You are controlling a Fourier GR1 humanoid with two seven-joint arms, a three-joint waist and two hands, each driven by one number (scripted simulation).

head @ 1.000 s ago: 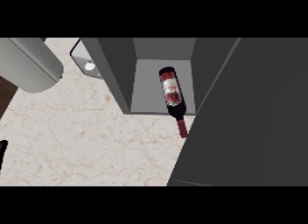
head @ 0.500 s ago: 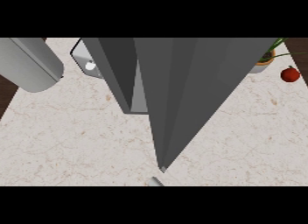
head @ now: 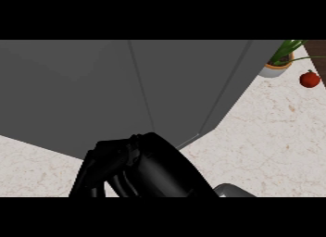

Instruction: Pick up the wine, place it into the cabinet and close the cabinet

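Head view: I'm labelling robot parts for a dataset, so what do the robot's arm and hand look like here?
Only one robot hand shows, at the view's lower edge. It is all black, smooth and slightly glossy, with a broad rounded back. A small curved piece of light grey forearm shows just to its right. No cables, markings or lettering are visible.

Cabinet (head: 90,92): smooth matt grey panels. Counter (head: 282,139): pale, veined, stone-like, smooth. Hand (head: 159,171): black, smooth, faint sheen. Red fruit (head: 309,79): glossy skin. Plant pot (head: 275,70): matt.
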